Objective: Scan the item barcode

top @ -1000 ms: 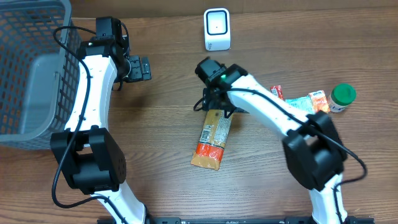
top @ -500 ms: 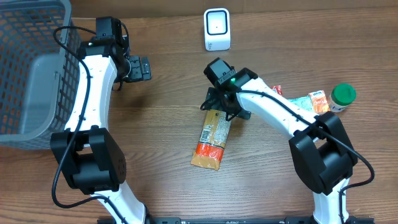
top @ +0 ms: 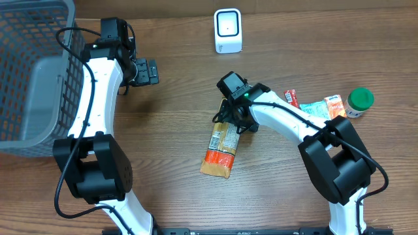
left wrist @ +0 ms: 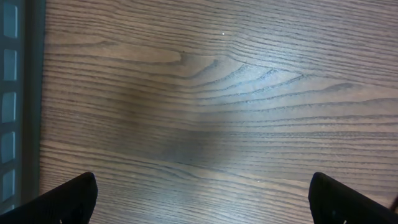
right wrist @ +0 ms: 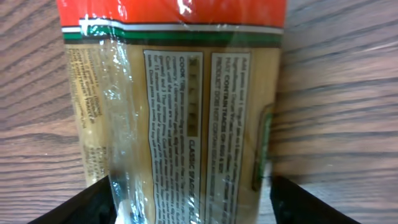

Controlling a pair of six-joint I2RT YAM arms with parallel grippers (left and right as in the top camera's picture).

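Observation:
The item is a long packet (top: 221, 153) with an orange band and a tan printed back, lying flat on the table at centre. My right gripper (top: 230, 121) is down over its far end. In the right wrist view the packet (right wrist: 186, 93) fills the space between the two black fingers (right wrist: 81, 208), which stand close against its sides; the right gripper (right wrist: 193, 202) is open around it. No barcode shows, only text panels. The white scanner (top: 228, 31) stands at the back. My left gripper (top: 149, 72) hovers open over bare wood (left wrist: 202, 199).
A grey wire basket (top: 32, 72) fills the far left corner. At the right lie a small red packet (top: 291, 97), pale and orange sachets (top: 326, 108) and a green-lidded jar (top: 359, 101).
My right gripper has come down and settled over the packet's far end, and its jaws have narrowed towards the packet's sides. The left arm has stayed put.

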